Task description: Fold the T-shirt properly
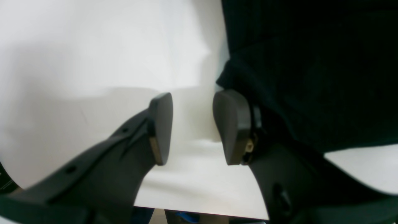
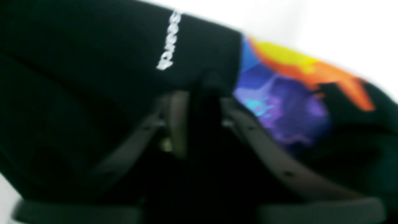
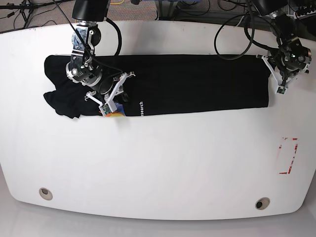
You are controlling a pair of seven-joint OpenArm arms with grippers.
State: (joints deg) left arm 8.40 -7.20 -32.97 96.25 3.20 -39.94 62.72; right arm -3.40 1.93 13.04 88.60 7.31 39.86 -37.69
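The black T-shirt (image 3: 197,84) lies as a long folded band across the far half of the white table (image 3: 158,163). Its white lettering (image 3: 141,109) and multicoloured print patch (image 3: 114,114) sit near its left front edge. My right gripper (image 3: 112,98) is on the shirt's left part. In the blurred right wrist view it (image 2: 203,119) is closing on a fold of black fabric, with the lettering (image 2: 169,43) and patch (image 2: 279,93) close above. My left gripper (image 3: 277,81) is at the shirt's right end. In the left wrist view it (image 1: 192,124) is open over bare table, with its right finger (image 1: 231,124) against the shirt's edge (image 1: 311,68).
A red marked outline (image 3: 289,155) is on the table's right side. Two round holes (image 3: 45,193) (image 3: 262,203) sit near the front edge. Cables (image 3: 232,34) run from both arms over the table's back edge. The table's edge shows low in the left wrist view (image 1: 202,213).
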